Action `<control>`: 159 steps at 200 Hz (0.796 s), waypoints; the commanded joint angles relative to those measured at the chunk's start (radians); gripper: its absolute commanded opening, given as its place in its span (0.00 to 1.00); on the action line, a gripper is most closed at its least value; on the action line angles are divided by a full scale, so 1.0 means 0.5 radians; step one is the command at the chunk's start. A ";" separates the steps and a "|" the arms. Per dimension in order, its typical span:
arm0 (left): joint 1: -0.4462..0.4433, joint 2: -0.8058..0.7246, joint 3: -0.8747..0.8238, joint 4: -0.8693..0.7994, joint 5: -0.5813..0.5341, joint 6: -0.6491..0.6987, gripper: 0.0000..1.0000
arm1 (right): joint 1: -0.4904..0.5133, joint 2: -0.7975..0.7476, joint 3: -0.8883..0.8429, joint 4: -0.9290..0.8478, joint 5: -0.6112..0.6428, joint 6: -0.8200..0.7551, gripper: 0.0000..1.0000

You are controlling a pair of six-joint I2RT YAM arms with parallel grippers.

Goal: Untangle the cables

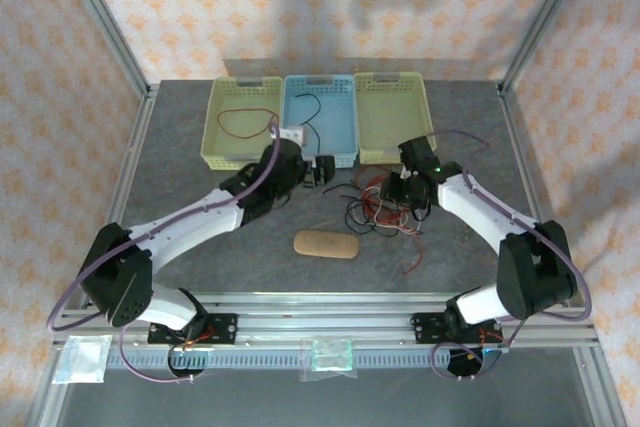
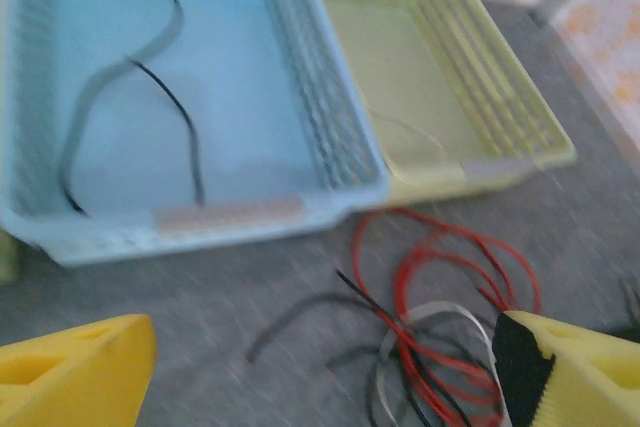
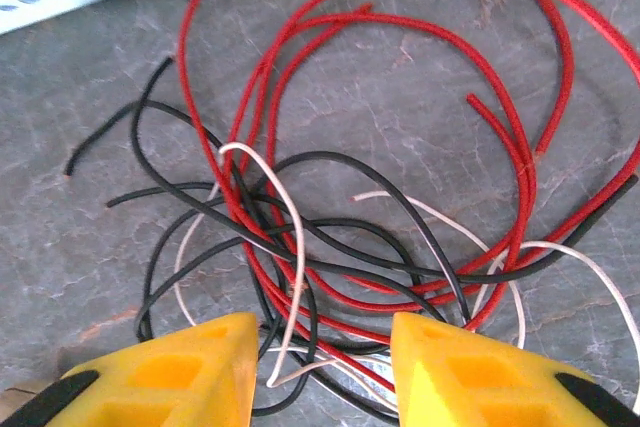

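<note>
Right gripper is about half open, its fingers hovering over a few strands of the cables, which are piled just off the blue basket's near-right corner. It's not pinching anything. Left gripper is wide open and empty, near that basket too. I'd grab just one white strand, lift slow, and let the rest slide off.

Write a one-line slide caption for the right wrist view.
Right gripper, open, hovering over a tangle of red, black and white cables on the grey table.
</note>
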 commanded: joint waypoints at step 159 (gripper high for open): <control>-0.361 0.423 -0.265 0.659 0.135 -0.577 0.87 | 0.007 0.354 0.187 0.155 -0.072 -0.247 0.29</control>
